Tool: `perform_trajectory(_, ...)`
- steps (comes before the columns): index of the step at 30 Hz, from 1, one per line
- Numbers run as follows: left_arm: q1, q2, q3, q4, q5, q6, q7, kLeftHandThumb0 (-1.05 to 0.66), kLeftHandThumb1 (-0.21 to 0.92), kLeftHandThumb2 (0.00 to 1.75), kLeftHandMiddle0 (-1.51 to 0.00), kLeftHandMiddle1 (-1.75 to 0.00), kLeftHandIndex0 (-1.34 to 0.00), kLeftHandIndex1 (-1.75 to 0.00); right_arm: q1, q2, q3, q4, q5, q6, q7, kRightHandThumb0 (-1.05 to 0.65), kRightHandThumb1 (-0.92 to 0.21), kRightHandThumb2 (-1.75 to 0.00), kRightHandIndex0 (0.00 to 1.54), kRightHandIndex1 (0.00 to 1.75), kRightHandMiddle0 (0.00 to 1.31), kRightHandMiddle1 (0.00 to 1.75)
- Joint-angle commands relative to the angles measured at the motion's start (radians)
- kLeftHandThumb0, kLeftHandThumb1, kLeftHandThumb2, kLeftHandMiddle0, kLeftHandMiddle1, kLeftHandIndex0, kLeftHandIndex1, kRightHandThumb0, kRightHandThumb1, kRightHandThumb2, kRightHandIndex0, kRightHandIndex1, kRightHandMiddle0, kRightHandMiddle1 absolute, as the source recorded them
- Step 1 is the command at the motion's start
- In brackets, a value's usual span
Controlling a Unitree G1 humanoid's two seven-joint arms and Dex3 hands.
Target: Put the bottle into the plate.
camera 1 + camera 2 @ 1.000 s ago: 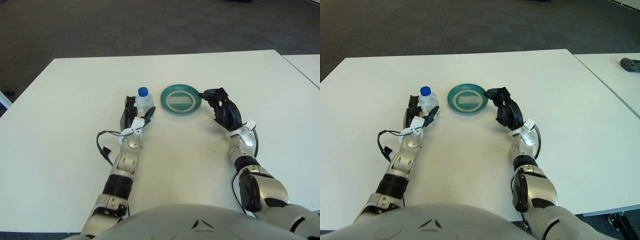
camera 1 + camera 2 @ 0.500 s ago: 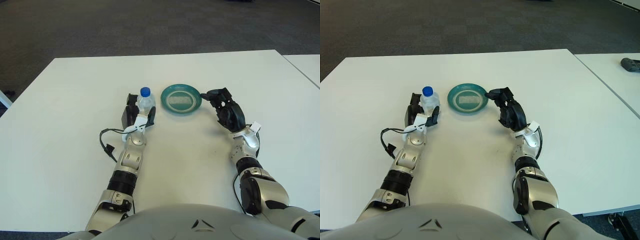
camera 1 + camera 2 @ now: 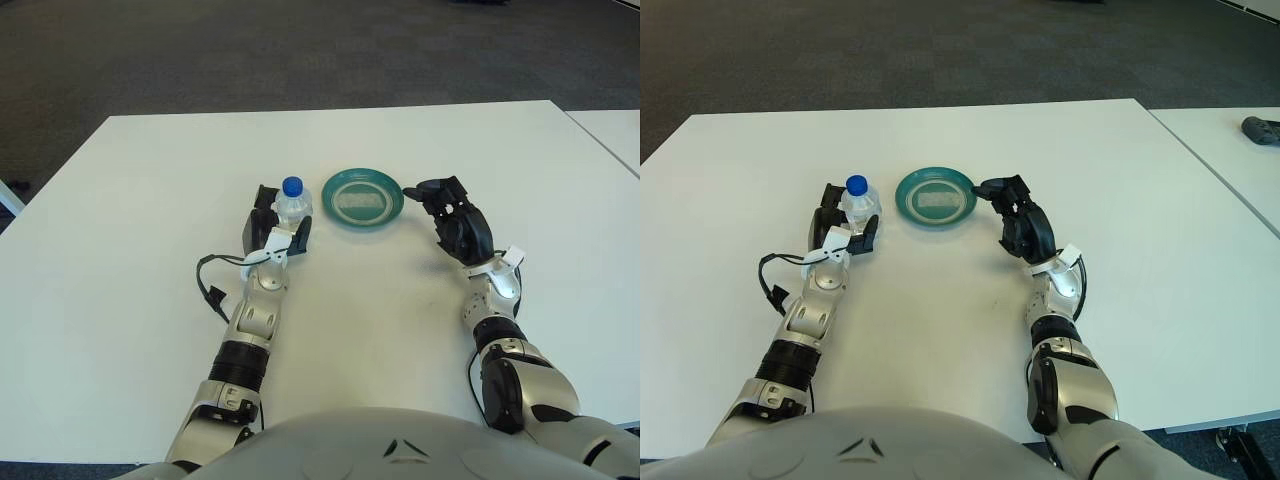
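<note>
My left hand (image 3: 272, 228) covers the lower part of the bottle (image 3: 291, 204), so I cannot tell whether it touches the table (image 3: 150, 200). A dark object (image 3: 1261, 129) far right is cut by the edge.

You get bright, even overhead light on the white table (image 3: 150, 200), with only faint soft shadows. Toward 12 o'clock the floor (image 3: 300, 50) reads dim. Focus is crisp throughout; edges barely bend.
</note>
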Motion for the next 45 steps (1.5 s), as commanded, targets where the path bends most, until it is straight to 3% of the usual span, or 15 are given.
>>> perform_trajectory(1, -0.001, 0.013, -0.008, -0.031, 0.005, -0.03, -0.007, -0.47, 0.29, 1.35, -1.2, -1.75, -0.63, -1.75, 0.111, 0.02, -0.005, 0.055, 0.0, -0.024, -0.006, -0.7, -0.92, -0.84, 0.43, 0.84, 0.18, 1.18)
perform_trajectory(14, -0.014, 0.024, -0.02, -0.031, -0.002, -0.078, -0.02, -0.47, 0.29, 1.34, -1.21, -1.75, -0.62, -1.75, 0.119, 0.027, 0.014, 0.11, -0.035, -0.039, -0.033, -0.74, -0.92, -0.78, 0.41, 0.8, 0.16, 1.17)
perform_trajectory(23, -0.025, 0.012, -0.018, -0.035, -0.005, -0.066, -0.024, -0.47, 0.29, 1.35, -1.21, -1.75, -0.62, -1.75, 0.153, 0.017, 0.041, 0.194, -0.119, 0.043, -0.134, -0.81, -0.92, -0.68, 0.49, 0.82, 0.27, 1.29)
perform_trajectory(32, -0.053, 0.003, -0.001, -0.024, -0.041, -0.093, -0.033, -0.48, 0.28, 1.36, -1.21, -1.75, -0.63, -1.75, 0.182, -0.007, 0.087, 0.215, -0.215, 0.056, -0.248, -0.84, -0.92, -0.72, 0.53, 0.89, 0.2, 1.29)
perform_trajectory(45, -0.105, 0.002, 0.006, -0.01, -0.049, -0.118, -0.03, -0.48, 0.27, 1.37, -1.21, -1.75, -0.64, -1.75, 0.182, -0.008, 0.088, 0.192, -0.205, 0.044, -0.204, -0.81, -0.92, -0.75, 0.5, 0.78, 0.16, 1.2)
